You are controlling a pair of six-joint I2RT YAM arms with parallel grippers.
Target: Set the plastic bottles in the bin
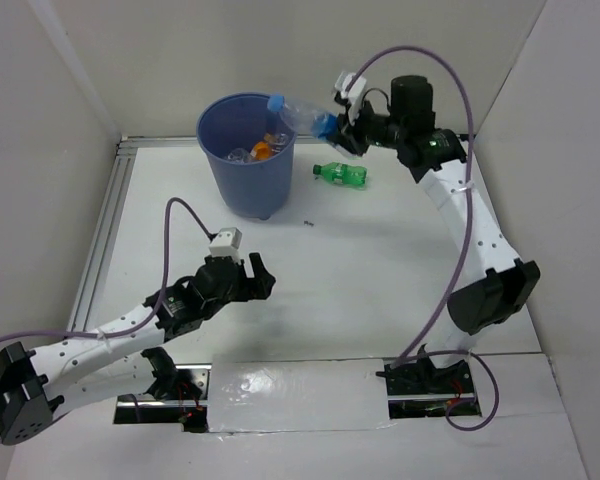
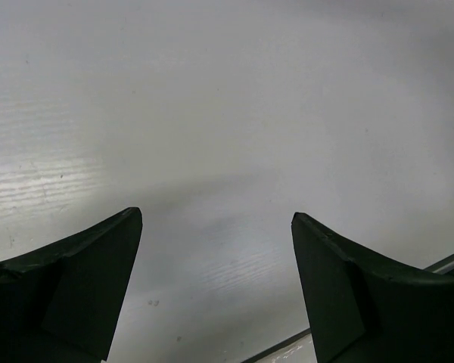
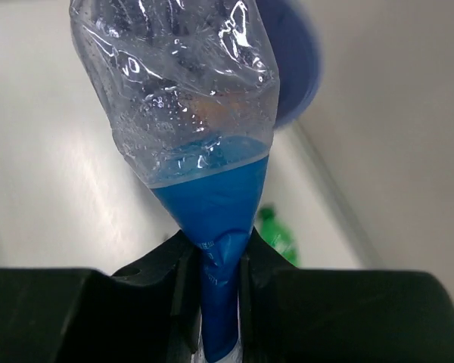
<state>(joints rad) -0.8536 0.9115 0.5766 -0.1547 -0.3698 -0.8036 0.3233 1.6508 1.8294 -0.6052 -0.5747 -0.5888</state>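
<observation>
Fingers of the right gripper squeeze one blue-label bottle, tilted over the right rim of the bin. Inside I count one orange bottle and at least one clear bottle. One green bottle lies on the table near the bin, not touching. The left gripper hangs spread wide, well apart from the bin.

Robotics lab test cell, white tabletop boxed in by plain white panels, aluminium rail along its left edge, two cabled robot arms bolted down
</observation>
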